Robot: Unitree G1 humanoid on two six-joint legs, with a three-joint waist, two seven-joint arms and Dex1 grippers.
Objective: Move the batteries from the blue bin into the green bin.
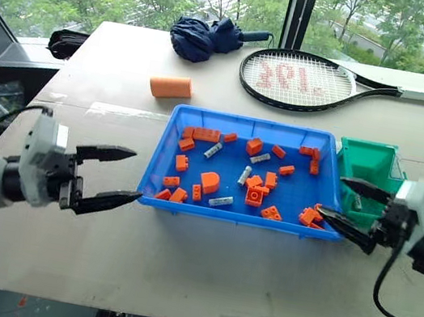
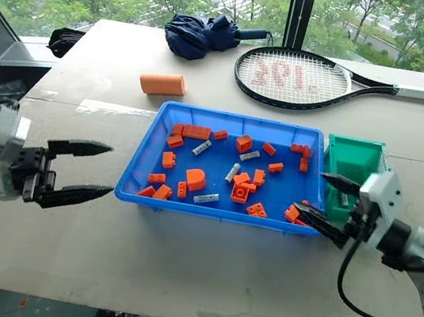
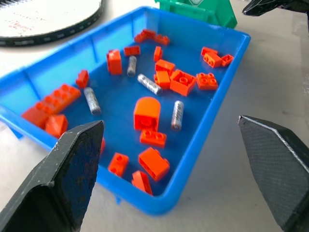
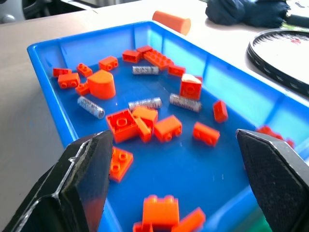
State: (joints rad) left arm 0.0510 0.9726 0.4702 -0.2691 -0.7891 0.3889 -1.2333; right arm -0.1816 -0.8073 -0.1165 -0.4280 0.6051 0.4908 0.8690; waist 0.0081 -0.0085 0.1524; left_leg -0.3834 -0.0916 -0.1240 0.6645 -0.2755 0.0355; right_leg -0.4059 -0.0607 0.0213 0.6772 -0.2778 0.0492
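Both claws, left [image 1: 114, 180] and right [image 1: 349, 206], gape empty beside the blue bin [image 1: 170, 126]; pickup pending: right must descend onto a battery [image 1: 244, 175] ahead.

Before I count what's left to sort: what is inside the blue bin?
The blue bin holds scattered orange bricks and four batteries lying among them. Any battery hidden under a brick cannot be seen.

A tennis racket [image 1: 300, 80] is lying at the far side of the counter [image 1: 202, 263], beside a folded dark blue umbrella [image 1: 204, 38]. An orange cylinder [image 1: 170, 86] is lying nearer. Orange bricks [image 1: 255, 192] are lying scattered about.
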